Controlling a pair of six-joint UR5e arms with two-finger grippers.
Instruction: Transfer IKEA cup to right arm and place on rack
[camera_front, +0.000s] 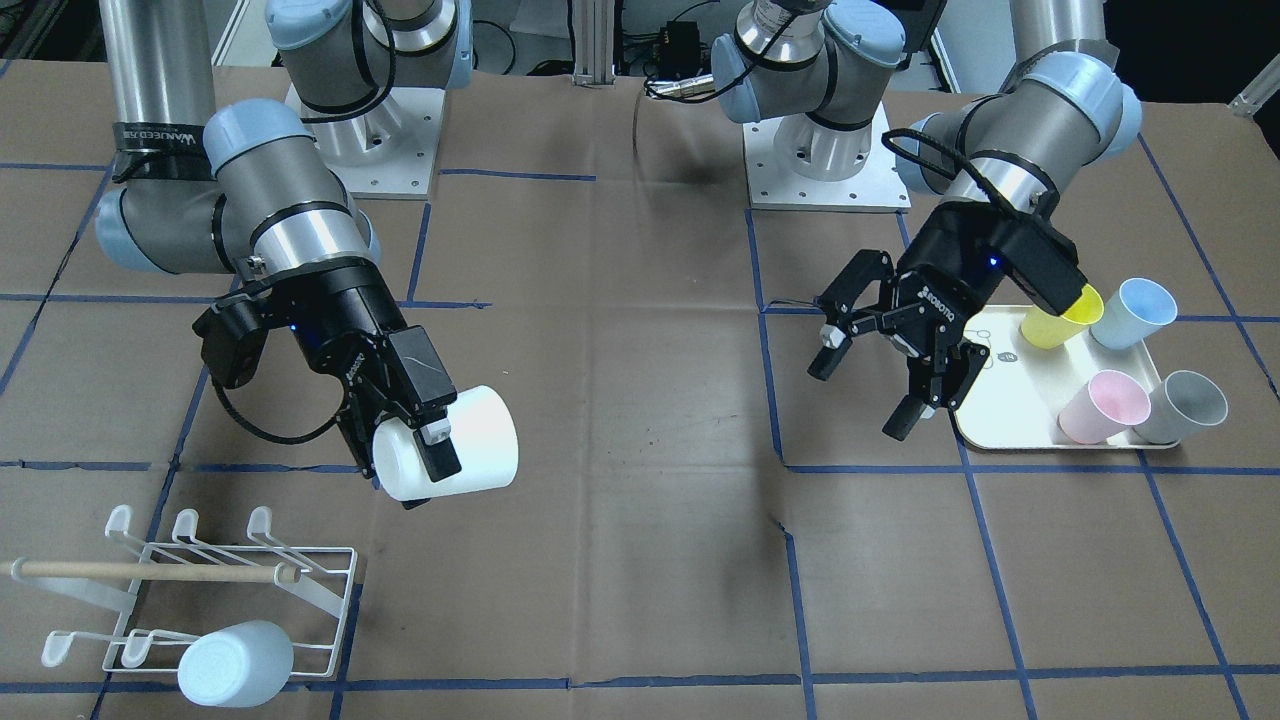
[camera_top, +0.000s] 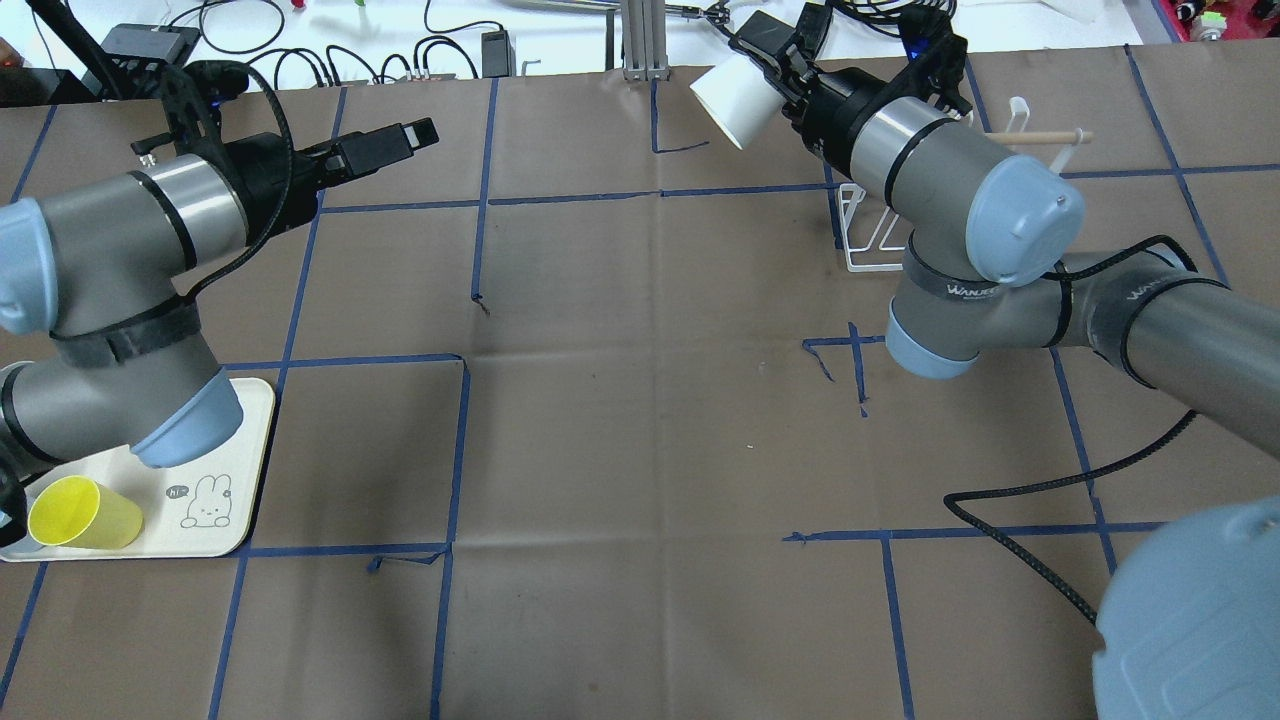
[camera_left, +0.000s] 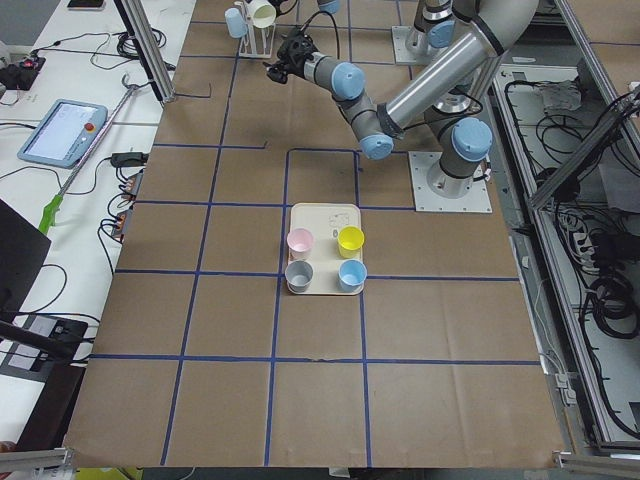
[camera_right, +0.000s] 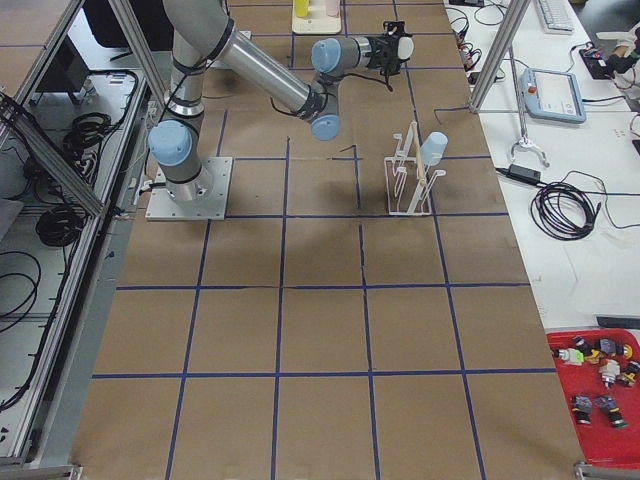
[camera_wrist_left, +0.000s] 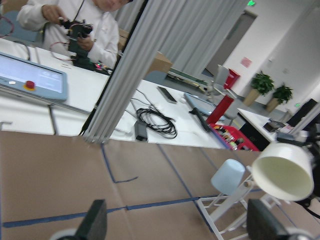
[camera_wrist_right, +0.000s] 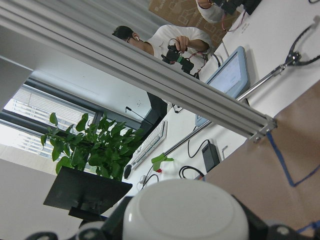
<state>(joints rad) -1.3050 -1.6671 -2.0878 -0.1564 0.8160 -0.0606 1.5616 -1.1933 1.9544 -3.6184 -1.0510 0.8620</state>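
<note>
My right gripper (camera_front: 420, 455) is shut on a white IKEA cup (camera_front: 450, 445) and holds it on its side above the table, its open mouth toward the left arm. The cup also shows in the overhead view (camera_top: 730, 100) and the left wrist view (camera_wrist_left: 282, 172). The white wire rack (camera_front: 343, 600) with its wooden rod (camera_front: 150, 571) stands on the table below and beside the held cup, apart from it. A pale blue cup (camera_front: 235, 662) hangs on a rack prong. My left gripper (camera_front: 865, 395) is open and empty, hovering by the tray's edge.
A cream tray (camera_front: 1010, 420) under the left arm holds a yellow cup (camera_front: 1060, 318), a blue cup (camera_front: 1135, 312), a pink cup (camera_front: 1105, 405) and a grey cup (camera_front: 1180, 407). Brown paper with blue tape lines covers the table. An operator sits beyond the far edge.
</note>
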